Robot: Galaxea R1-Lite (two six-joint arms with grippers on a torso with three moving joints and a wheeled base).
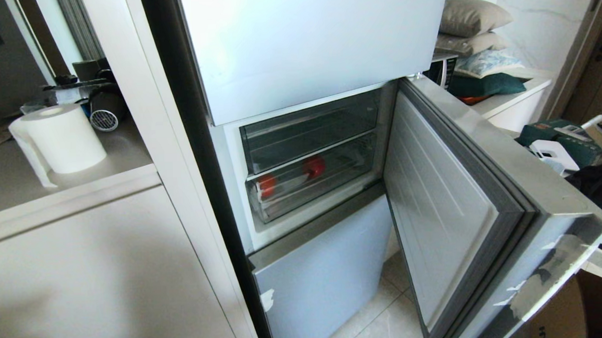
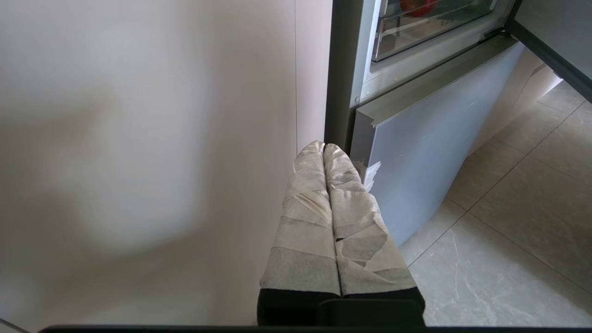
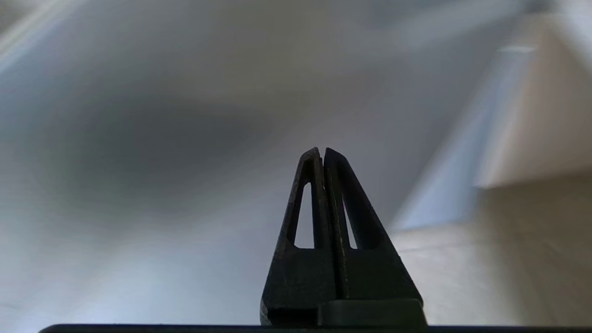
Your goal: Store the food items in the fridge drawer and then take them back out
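Two red food items lie inside the clear fridge drawer (image 1: 282, 202), which is pushed in: one (image 1: 266, 185) at the left, the other (image 1: 314, 166) further right. The middle fridge door (image 1: 447, 204) stands swung open to the right. Part of one red item (image 2: 416, 5) also shows at the edge of the left wrist view. My left gripper (image 2: 323, 147) is shut, its taped fingers pressed together, low beside the white cabinet and the bottom fridge panel. My right gripper (image 3: 321, 151) is shut with nothing between its black fingers, facing a blurred pale-blue panel. Neither arm shows in the head view.
An upper clear drawer (image 1: 309, 131) sits above the one with the food. A paper roll (image 1: 62, 137) stands on the counter at the left. Pillows (image 1: 471, 18) and boxes (image 1: 560, 135) lie beyond the open door. Tiled floor (image 2: 508, 222) lies in front of the fridge.
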